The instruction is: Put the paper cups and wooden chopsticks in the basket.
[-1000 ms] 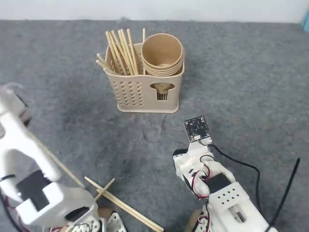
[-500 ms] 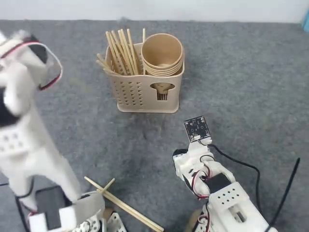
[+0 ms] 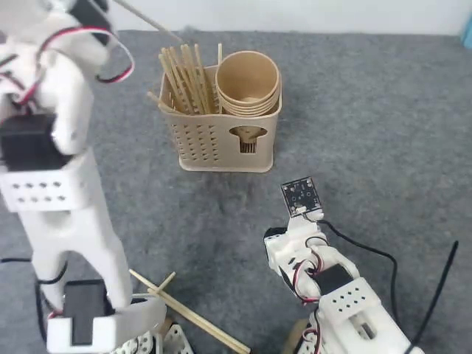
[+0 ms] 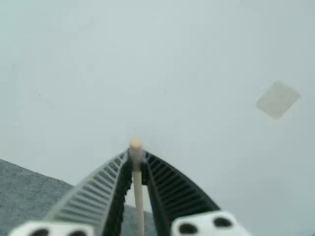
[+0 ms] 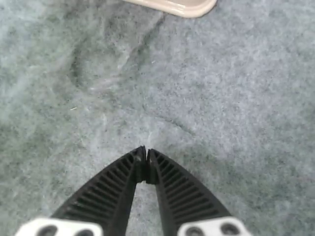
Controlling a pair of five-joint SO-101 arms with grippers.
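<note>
Above the fuzzy grey carpet (image 3: pixel 369 110), the left gripper (image 4: pixel 136 158) is pinching a thin wooden chopstick (image 4: pixel 135 145) near the perforated beige basket (image 3: pixel 214 140) holding paper cups (image 3: pixel 248 74); the right gripper (image 5: pixel 146 160) is lying closed, empty.

Diffuse, even light from above is recorded in the high view. The grey felt mat (image 3: pixel 383 110) is lit uniformly from edge to edge. A thin, soft shadow is noted along the base of the beige perforated plastic basket (image 3: pixel 221 147), at 6 o'clock. In the left wrist view the pale wall (image 4: pixel 172 59) is rendered bright and flat. In the right wrist view creases in the mat are marked by faint shading.
</note>
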